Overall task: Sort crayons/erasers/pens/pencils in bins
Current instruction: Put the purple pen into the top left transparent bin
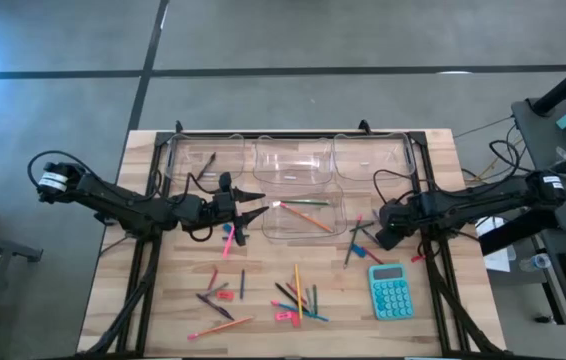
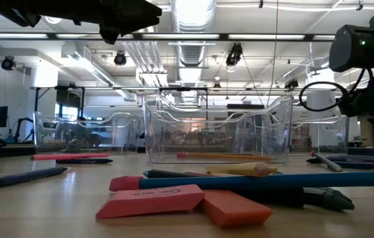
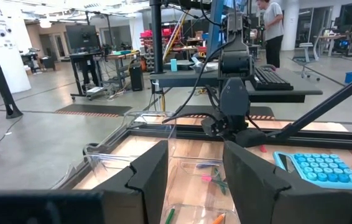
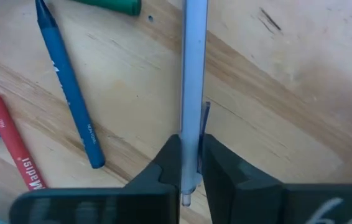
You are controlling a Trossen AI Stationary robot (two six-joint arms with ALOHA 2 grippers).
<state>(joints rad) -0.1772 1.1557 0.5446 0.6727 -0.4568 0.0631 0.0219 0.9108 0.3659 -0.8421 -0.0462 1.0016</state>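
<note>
1. The left claw (image 1: 254, 203) is held open and empty above the desk (image 1: 163, 300), its tips at the left edge of the front bin (image 1: 303, 212); in the left wrist view a gap is seen between its fingers (image 3: 151, 174).
2. Three bins (image 1: 288, 158) are lined along the far edge of the desk. Little can be made out inside them but a dark pen in the left one; whether anything else has been sorted there cannot be told.
3. A few pencils (image 1: 303, 214), orange and green, are seen in the front bin. This and the dark pen are judged to be the only sorting clearly done.
4. Most items are left loose on the desk: a pink crayon (image 1: 229, 238) near the left claw, pens (image 1: 215, 300), more pencils (image 1: 298, 292) and pink erasers (image 1: 285, 316) toward the near edge. The task is judged to be at an early stage.
5. A teal calculator (image 1: 390, 291) lies right of the scatter.
6. The right claw (image 1: 383, 236) is held low at the desk, closed on a slim grey pen (image 4: 194, 74), beside a blue crayon (image 4: 70, 93) and a red crayon (image 4: 14, 149). The pen is not yet lifted clear or binned.
</note>
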